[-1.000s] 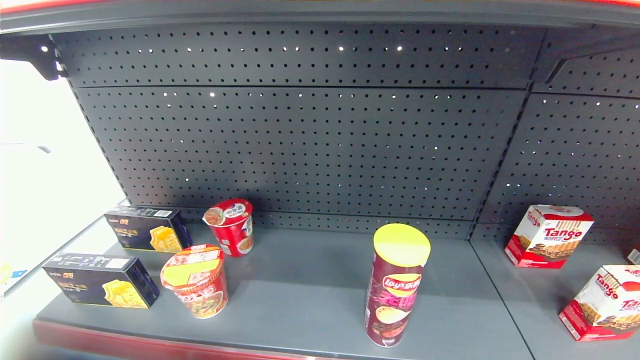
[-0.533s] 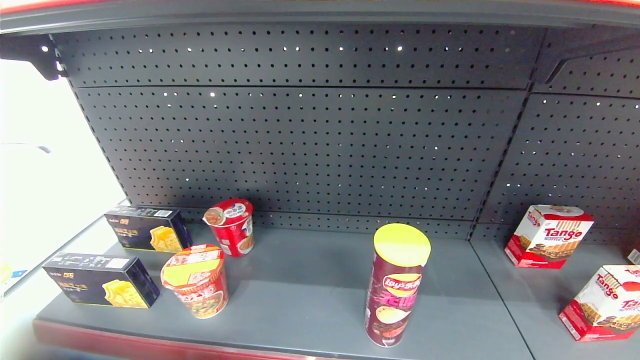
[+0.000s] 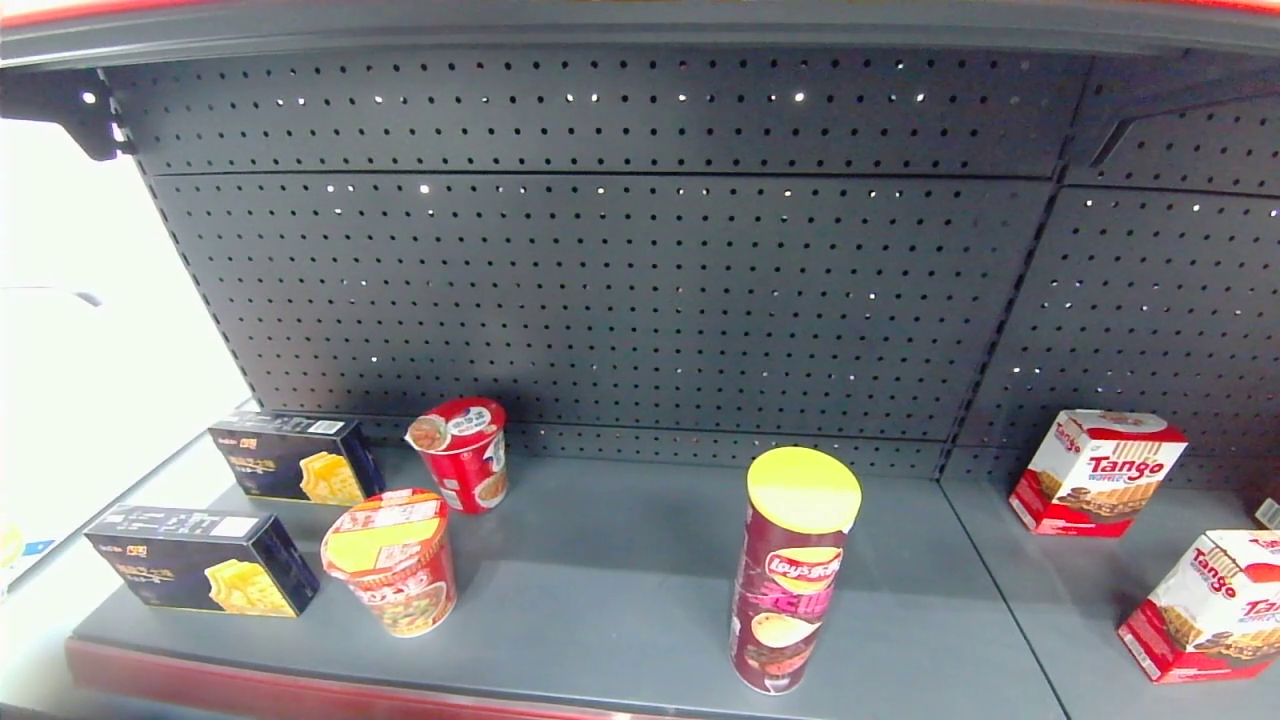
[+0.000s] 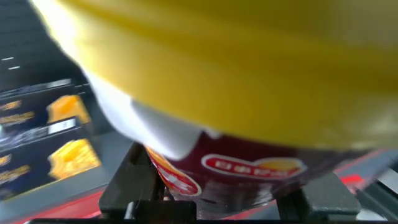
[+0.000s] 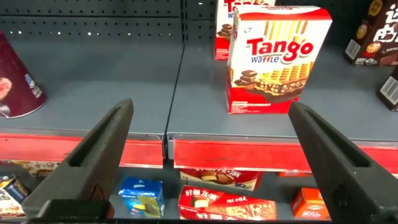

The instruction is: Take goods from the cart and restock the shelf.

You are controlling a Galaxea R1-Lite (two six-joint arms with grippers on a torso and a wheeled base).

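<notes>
Got a chips can [image 4: 249, 168] clamped in the left gripper [image 4: 214, 190] by the dark boxes [image 4: 56, 130], the right gripper [image 5: 211, 107] spread wide facing a wafer box [image 5: 277, 59], and a second can [image 3: 795, 570] upright on the shelf [image 3: 620, 600] at 4 o'clock of the red noodle cup [image 3: 462, 452]

Shelf deck [image 3: 620, 610]: dark grey, red front lip. Back panel [image 3: 600, 300]: dark grey, even grid of small holes. Chip can [image 3: 792, 570], 5 o'clock: maroon, yellow lid, red-and-yellow emblem. Front cup [image 3: 392, 565], 7 o'clock: red-orange, yellow-and-white lid. Rear cup [image 3: 462, 455]: red, red-and-white lid. Front box [image 3: 200, 560] and rear box [image 3: 295, 460], 8 o'clock: navy-black, yellow picture. Near wafer box [image 3: 1205, 605] and far wafer box [image 3: 1095, 472], 4 o'clock: white over red, red lettering. Held can [image 4: 249, 81]: yellow lid, maroon body. Right gripper [image 5: 211, 109]: black fingers.
</notes>
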